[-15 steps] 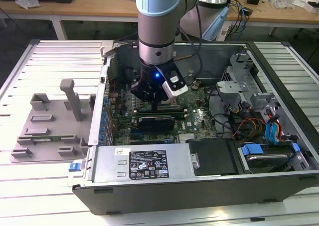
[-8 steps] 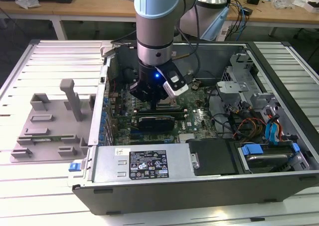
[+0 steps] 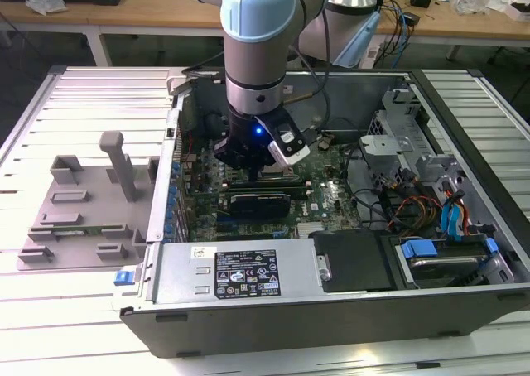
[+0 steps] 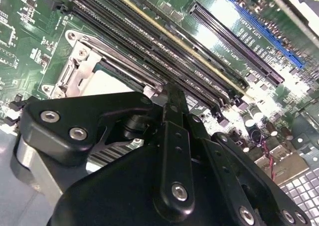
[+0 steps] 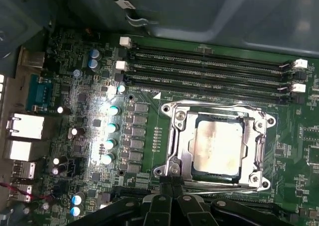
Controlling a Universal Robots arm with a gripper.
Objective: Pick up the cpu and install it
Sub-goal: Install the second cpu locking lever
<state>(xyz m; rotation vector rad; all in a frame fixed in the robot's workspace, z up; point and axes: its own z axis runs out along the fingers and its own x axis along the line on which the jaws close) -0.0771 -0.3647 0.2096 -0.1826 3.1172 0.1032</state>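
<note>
First wrist view: cpu [image 5: 218, 144] seemingly seated; arm [image 3: 258, 53] upright above.

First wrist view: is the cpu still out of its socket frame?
No, the cpu lies flat inside the socket frame on the motherboard.

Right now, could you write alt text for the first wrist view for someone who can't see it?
A silvery square cpu sits inside its metal socket frame on a green motherboard, beside long black memory slots. The black claw pokes in at the edge.
</note>
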